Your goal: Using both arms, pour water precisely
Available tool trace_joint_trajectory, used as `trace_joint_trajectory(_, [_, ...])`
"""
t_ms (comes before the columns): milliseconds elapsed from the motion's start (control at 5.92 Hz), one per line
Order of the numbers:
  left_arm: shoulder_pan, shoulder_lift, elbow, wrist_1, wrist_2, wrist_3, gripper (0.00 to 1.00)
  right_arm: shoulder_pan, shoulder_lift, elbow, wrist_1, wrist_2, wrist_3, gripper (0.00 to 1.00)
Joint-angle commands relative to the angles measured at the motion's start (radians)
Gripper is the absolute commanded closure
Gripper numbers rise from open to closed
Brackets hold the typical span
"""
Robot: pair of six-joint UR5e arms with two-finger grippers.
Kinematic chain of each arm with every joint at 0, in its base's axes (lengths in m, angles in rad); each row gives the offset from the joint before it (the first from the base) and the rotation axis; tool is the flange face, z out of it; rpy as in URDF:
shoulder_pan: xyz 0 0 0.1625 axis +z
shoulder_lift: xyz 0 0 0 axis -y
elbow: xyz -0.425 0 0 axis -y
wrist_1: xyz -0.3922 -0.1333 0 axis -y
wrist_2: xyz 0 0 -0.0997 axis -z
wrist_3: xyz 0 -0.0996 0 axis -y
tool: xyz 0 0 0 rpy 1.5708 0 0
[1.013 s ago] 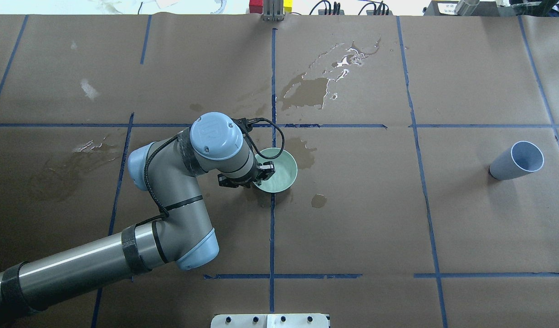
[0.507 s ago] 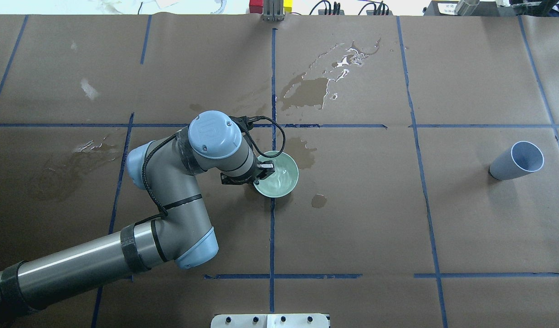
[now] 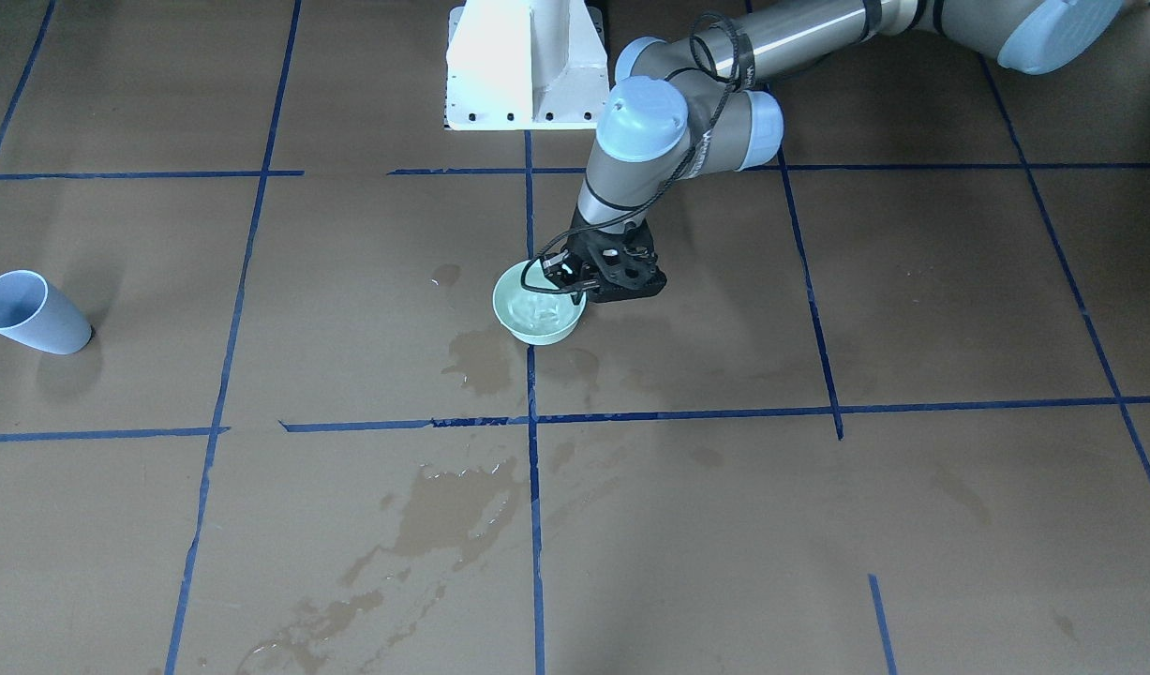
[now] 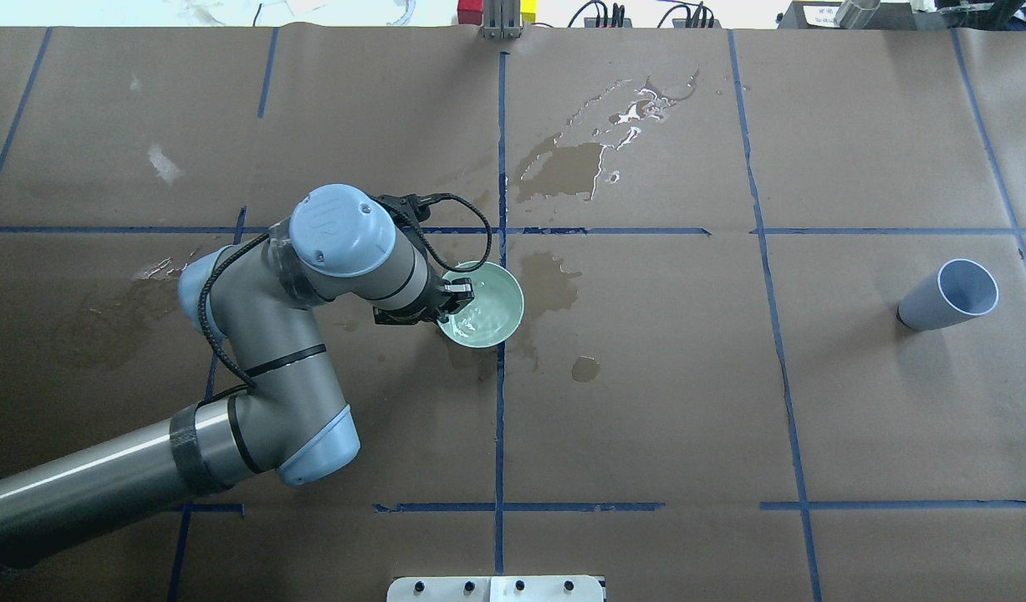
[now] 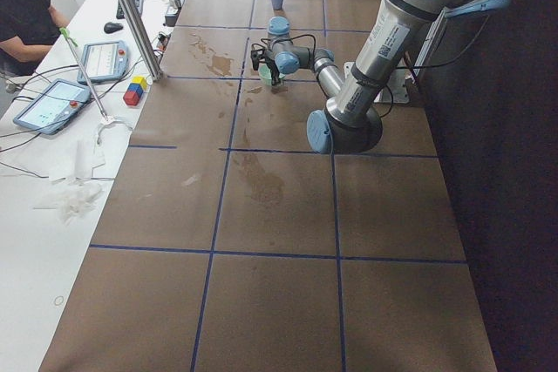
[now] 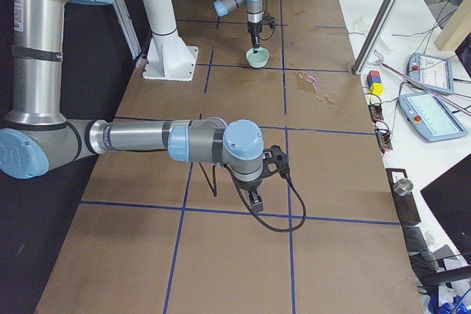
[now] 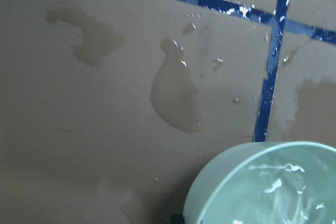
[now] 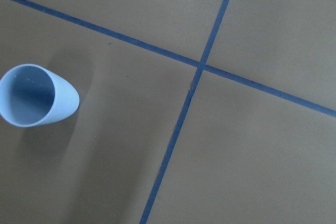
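A pale green bowl (image 4: 487,288) holds the water (image 4: 489,311), clear and rippling. It is near the table's middle, also in the front view (image 3: 526,328) and the left wrist view (image 7: 210,198). My left gripper (image 4: 452,301) is shut on the bowl's near-left rim. I cannot tell whether the bowl touches the paper. A pale blue cup (image 4: 947,297) stands empty at the far right, also in the right wrist view (image 8: 37,95). My right gripper (image 6: 254,198) shows only in the exterior right view, high over bare paper away from the cup. I cannot tell if it is open.
Dark wet stains (image 4: 563,167) mark the brown paper beyond and around the bowl, with a small one (image 4: 585,368) to its right. The white pedestal (image 3: 528,66) stands at the robot's side. Tablets and cables (image 6: 427,93) lie on the operators' bench.
My left arm has swung to the left and carried the bowl a short way left with it. The water now ripples. The cup has not moved.
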Motion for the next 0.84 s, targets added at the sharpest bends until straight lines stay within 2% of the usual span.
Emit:
trace_joint_trajectory(0, [-0.022, 0.088, -0.095, -0.005, -0.004, 0.05, 1.0, 0.0, -0.006, 0.006, 0.0, 0.0, 0.0, 0.0])
trace_joint_trajectory(169, [-0.043, 0.148, -0.151, -0.007, -0.016, 0.095, 1.0, 0.0, -0.01, 0.014, 0.0, 0.0, 0.002, 0.0])
trace_joint_trajectory(338, [-0.086, 0.191, -0.162, -0.017, -0.093, 0.141, 1.0, 0.0, -0.012, 0.014, 0.0, -0.001, 0.002, 0.0])
trace_joint_trajectory(675, [-0.155, 0.316, -0.163, -0.133, -0.186, 0.19, 1.0, 0.0, -0.029, 0.037, -0.004, 0.0, 0.005, 0.0])
